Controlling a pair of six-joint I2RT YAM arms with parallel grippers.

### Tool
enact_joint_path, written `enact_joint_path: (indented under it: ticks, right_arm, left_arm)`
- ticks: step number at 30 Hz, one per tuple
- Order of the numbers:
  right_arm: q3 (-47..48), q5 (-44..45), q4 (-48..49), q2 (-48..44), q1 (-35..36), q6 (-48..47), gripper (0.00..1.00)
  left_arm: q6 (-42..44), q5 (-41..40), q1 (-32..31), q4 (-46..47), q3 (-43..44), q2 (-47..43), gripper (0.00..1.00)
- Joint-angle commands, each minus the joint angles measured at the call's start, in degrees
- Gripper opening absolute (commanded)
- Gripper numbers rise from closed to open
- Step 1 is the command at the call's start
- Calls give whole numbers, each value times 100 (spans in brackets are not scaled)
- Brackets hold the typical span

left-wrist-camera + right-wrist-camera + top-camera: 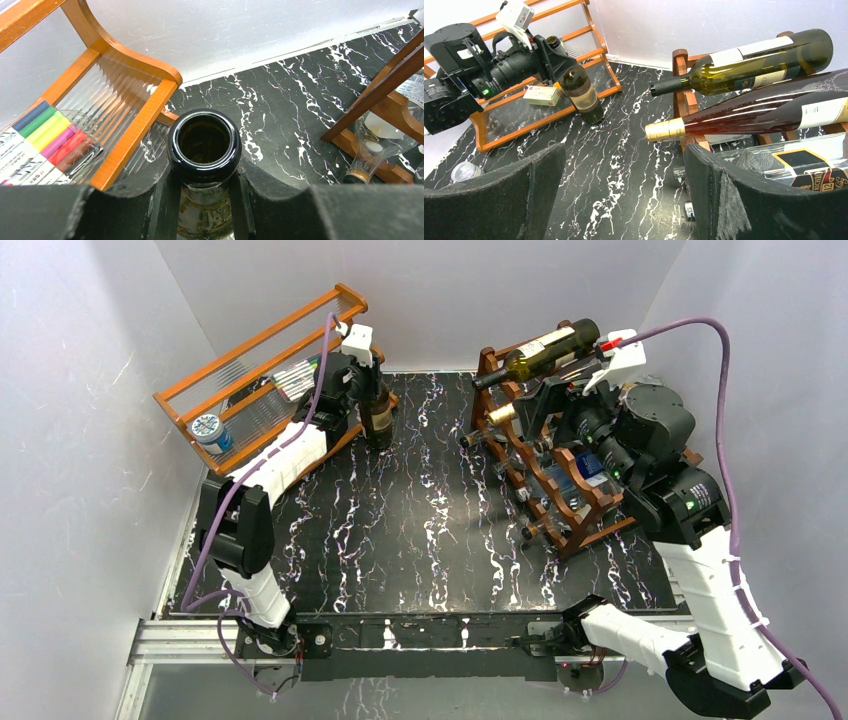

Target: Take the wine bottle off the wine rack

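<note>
Left gripper (pixel 204 202): clamped on the neck of the dark glass wine bottle (pixel 204 167), one black finger (pixel 135 200) on each side, just under the open mouth.
Dark glass wine bottle, where it is: off the rack, upright at the back left of the black marble-pattern table (pixel 430 530). It's just beside the light orange wooden rack (pixel 250 340). From the right wrist camera its base looks like it's down on the tabletop, but we can't say for sure.
What we can't see on it: the left wrist view looks straight down the mouth, so the body is blurred and the base is hidden.
Right gripper (pixel 624 200): wide open with nothing between the pads, sitting near the front of the rack.
Dark reddish-brown wooden wine rack (pixel 560 510): on the right side, well apart from the held bottle.
On the rack: a green glass bottle with a white label (pixel 749 65) lies on top. A dark bottle with a gold foil cap (pixel 774 112) lies under it. Below that is a clear bottle with a black label (pixel 804 165), cut off by the frame edge and partly behind a finger.
Lower tiers: the right arm leaves most of them in view from above, and we can make out several bottle necks there.
Orange rack shelf: a pack of coloured markers (pixel 45 135), half out of frame.
</note>
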Motion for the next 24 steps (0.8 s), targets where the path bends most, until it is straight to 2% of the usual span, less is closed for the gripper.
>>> enact_joint_path:
  ticks: [1, 2, 3, 11, 13, 14, 15, 20, 24]
  right_arm:
    - [-9, 100, 183, -76, -16, -88, 98]
    - [-11, 119, 175, -85, -19, -88, 98]
    - [-4, 125, 168, -87, -27, -82, 98]
    - [206, 61, 68, -54, -20, 9, 98]
    - [279, 34, 31, -38, -20, 53, 98]
    - [301, 31, 13, -35, -20, 75, 98]
    - [317, 31, -3, -35, -22, 91, 98]
    - [268, 83, -76, -100, -21, 116, 98]
    - [-71, 183, -137, -213, -25, 187, 98]
  left_arm:
    - [53, -185, 29, 465, 151, -177, 15]
    - [33, -219, 31, 439, 105, -202, 30]
    - [30, -203, 32, 462, 41, -228, 38]
    - [3, -279, 33, 583, -357, -534, 62]
    - [-30, -191, 34, 486, -352, -648, 79]
    - [-38, -140, 30, 442, -352, -745, 92]
    - [-51, -96, 28, 390, -348, -852, 97]
    - [-240, 121, 26, -6, -498, -1754, 98]
    - [-656, 578, 43, 80, -1307, -2871, 98]
